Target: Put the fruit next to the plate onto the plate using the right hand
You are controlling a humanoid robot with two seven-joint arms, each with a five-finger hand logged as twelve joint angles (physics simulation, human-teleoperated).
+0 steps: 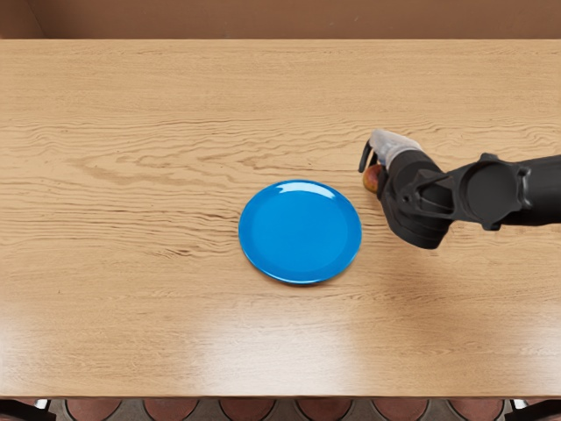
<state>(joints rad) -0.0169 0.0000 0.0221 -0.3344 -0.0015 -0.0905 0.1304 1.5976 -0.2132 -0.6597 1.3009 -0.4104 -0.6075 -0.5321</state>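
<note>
Presently the small reddish fruit [372, 179] sits on the table directly under the leading edge of the right hand [393, 165], showing only as a sliver on the hand's plate-facing side; the rest is covered by the hand, so its kind cannot be named more closely. Whether the hand has closed on the fruit or merely hovers over it cannot be told from this view, since the hand's own bulk hides the contact. The fruit appears to lie on the wood, not yet lifted and not on the plate. The blue plate [301, 231] lies just beyond the fruit from the hand, close beside it but apart, and slightly toward the table's near edge. The right arm [504, 191] reaches in behind the hand from the right side; the left arm is not in view. The wooden table [131, 132] extends bare well past the plate. Judged risks: a round fruit taken with an unconfirmed hold may squirt out sideways and roll across the smooth wood; a low carry could strike the plate's rim and push the plate away; and a release from height could let the fruit roll off the shallow plate.
</note>
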